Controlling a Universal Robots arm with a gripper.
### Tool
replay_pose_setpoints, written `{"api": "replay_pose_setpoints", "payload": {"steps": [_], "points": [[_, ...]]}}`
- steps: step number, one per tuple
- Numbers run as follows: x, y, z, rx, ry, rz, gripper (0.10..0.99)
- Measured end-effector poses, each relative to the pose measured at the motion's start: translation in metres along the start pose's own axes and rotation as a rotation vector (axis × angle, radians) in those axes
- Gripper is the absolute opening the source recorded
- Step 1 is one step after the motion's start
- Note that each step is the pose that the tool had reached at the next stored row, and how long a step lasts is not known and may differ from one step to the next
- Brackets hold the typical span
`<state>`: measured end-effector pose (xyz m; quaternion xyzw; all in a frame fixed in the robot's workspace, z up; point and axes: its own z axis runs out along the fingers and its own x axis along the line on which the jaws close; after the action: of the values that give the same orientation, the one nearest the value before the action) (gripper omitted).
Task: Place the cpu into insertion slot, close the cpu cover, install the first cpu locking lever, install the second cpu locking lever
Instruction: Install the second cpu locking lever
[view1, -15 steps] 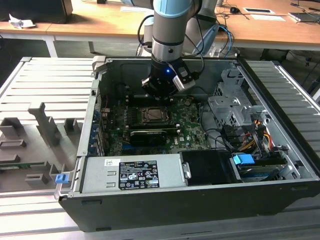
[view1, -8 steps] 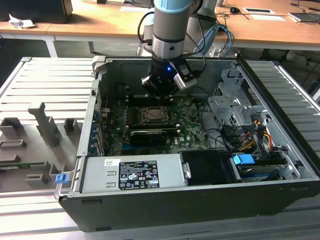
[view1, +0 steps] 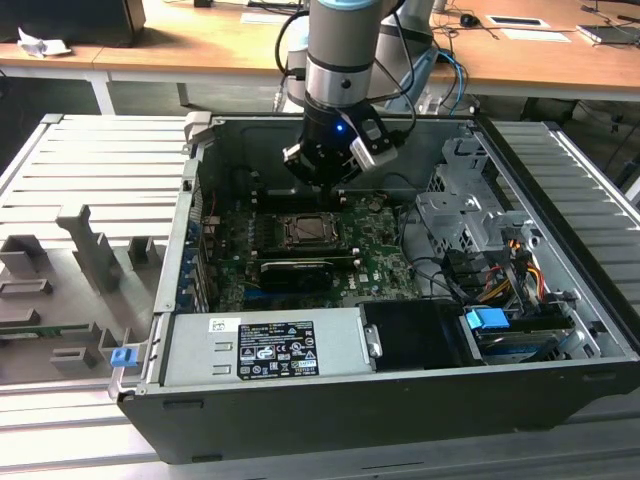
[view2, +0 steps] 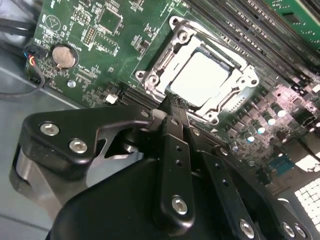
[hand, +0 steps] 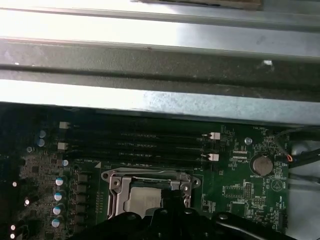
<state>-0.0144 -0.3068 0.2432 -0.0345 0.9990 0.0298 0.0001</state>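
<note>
cpu (view2: 200, 77) flat in insertion slot (view2: 150, 82), face up, cpu cover (view2: 235, 67) closed over it, end effector (view2: 172, 102) fingers together, empty

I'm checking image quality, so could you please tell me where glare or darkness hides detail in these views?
In the second wrist view, the cpu glares near-white. In the first wrist view, the case wall is blown out while the motherboard sits dim. The exterior view is dark inside the case.
</note>
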Motion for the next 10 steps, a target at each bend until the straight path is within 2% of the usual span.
{"api": "replay_pose_setpoints", "payload": {"steps": [10], "points": [[0.0004, -0.0055, -0.0003, 0.0, 0.0001, 0.0, 0.106]]}}
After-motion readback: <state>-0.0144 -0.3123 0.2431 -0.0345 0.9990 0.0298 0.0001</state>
